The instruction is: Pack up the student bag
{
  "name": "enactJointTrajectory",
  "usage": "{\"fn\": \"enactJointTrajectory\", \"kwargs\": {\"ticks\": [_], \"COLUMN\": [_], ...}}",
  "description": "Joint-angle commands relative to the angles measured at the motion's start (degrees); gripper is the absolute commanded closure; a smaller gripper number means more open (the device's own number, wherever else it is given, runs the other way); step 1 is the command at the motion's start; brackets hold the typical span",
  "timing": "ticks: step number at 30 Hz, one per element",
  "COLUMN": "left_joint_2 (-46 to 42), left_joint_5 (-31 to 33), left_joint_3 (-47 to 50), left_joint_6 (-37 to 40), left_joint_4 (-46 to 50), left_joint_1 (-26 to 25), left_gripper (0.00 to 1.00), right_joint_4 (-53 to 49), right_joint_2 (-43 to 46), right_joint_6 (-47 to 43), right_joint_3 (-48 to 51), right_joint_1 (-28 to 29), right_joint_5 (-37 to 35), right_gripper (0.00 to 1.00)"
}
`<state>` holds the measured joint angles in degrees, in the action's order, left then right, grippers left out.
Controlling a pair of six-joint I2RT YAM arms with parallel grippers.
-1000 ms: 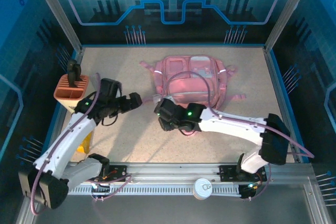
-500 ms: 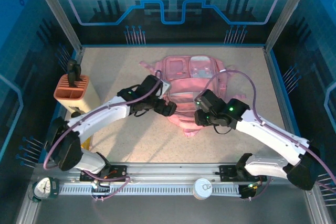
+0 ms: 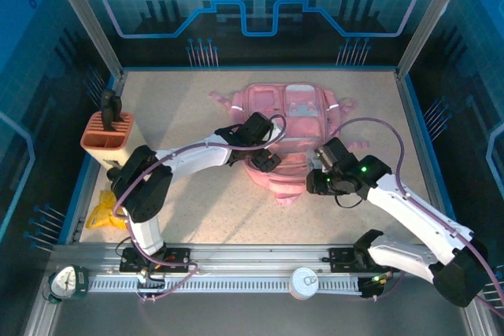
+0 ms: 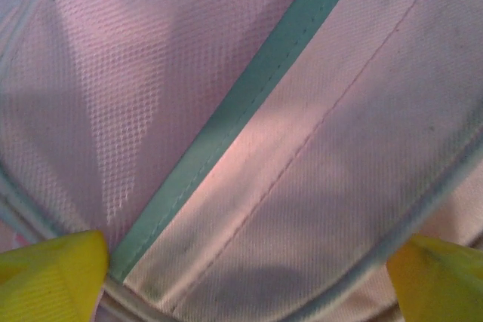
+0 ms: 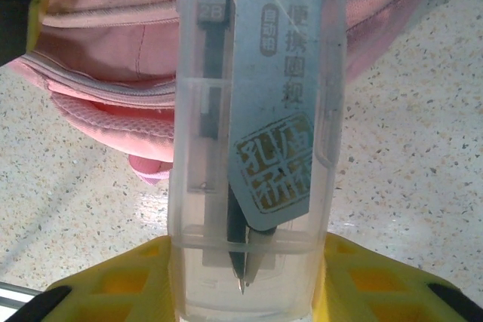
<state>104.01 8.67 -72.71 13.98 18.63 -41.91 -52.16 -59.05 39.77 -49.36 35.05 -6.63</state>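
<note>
My left gripper hangs spread over the student bag; my right gripper pinches a clear pencil pack (top cut off).

Both my arms reach forward, my left gripper spread wide, my right gripper clamped on a clear plastic pen case.
</note>
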Motion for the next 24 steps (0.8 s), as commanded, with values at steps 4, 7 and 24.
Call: {"fn": "enactJointTrajectory", "kwargs": {"ticks": [4,7,24], "left_joint_2": [3.6,4.0,3.2], "left_joint_5": [2.6,2.3,-6.5], "left_joint_3": [-6.9,-8.8,-12.4], "left_joint_6": [5.0,5.5,-0.1], "left_joint_4": [0.6,2.4,4.9], "left_joint_1": [-0.5,-0.4,3.1], "left_gripper": [0.17,0.22,0.64], "right_joint_4": [1.4,1.4,2.9], "right_joint_2": [-0.2,-0.5,-1.8], "right_joint_6": [-0.7,-1.1,-1.6], "right_joint_3": [0.6,0.7,1.0], "right_joint_1": [-1.4,-1.7,-3.2], "right_joint_5": [2.2,2.5,4.8], "right_gripper": [0.59,0.59,0.60]}}
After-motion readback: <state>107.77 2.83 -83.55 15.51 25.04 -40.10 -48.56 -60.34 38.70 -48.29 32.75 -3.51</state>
